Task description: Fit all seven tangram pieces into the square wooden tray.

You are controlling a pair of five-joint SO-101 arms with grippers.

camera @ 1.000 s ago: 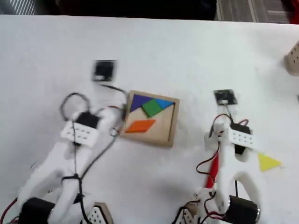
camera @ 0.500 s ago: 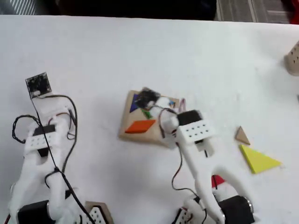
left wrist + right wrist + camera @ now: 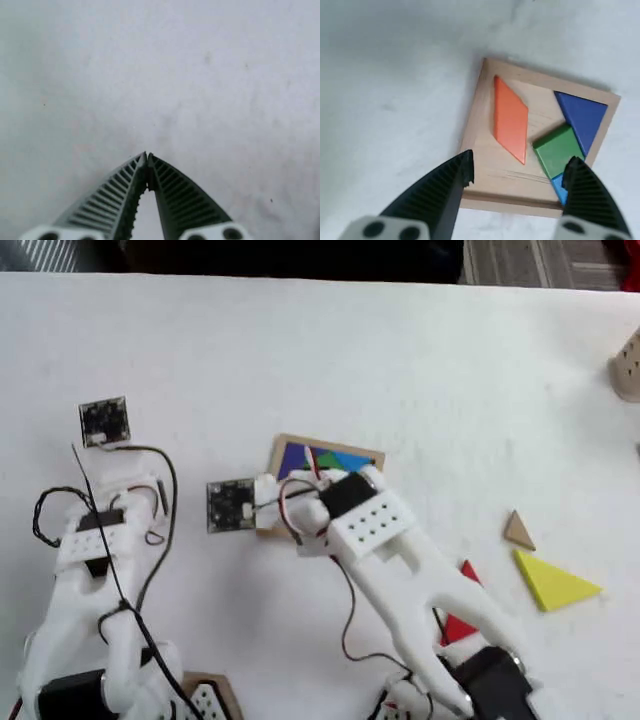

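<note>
Right end effector (image 3: 520, 164) is hovering wide open, empty, above square wooden tray (image 3: 479, 105) | left end effector (image 3: 147, 157) is closed, gripping nothing | probably needing centring over orange wooden parallelogram (image 3: 511, 120) before closing.

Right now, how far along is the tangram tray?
Done: orange parallelogram, dark blue triangle, green square and light blue piece lie in the wooden tray. In hand: nothing; right gripper open above it, left gripper shut. Left: yellow triangle, small tan triangle, red piece on table.
</note>
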